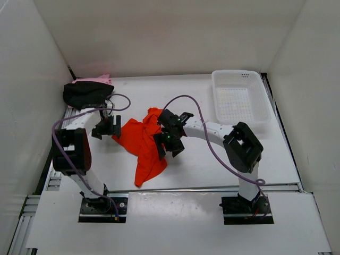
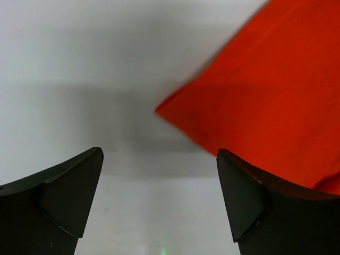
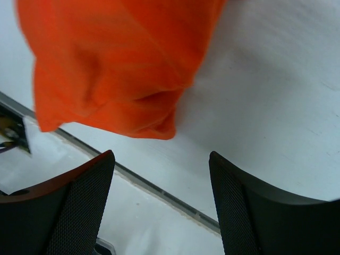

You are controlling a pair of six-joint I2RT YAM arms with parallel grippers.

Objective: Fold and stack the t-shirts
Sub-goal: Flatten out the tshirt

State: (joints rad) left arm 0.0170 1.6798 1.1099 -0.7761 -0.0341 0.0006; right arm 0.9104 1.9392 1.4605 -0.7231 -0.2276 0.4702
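The orange t-shirt (image 1: 139,146) lies crumpled in the middle of the table, between my two grippers. My left gripper (image 1: 108,129) hovers at its left edge, open and empty. In the left wrist view the orange cloth (image 2: 265,90) fills the upper right, just past the right finger (image 2: 249,196). My right gripper (image 1: 170,143) hangs over the shirt's right side, open with nothing between its fingers; in the right wrist view the orange cloth (image 3: 117,64) lies ahead of them at upper left. The black t-shirt (image 1: 85,94) sits bunched at the back left, with the pink t-shirt (image 1: 98,79) partly hidden behind it.
A white mesh basket (image 1: 239,98) stands at the back right. A metal rail (image 1: 202,187) runs along the table's near edge, and it also shows in the right wrist view just beyond the fingers. White walls enclose the table on three sides.
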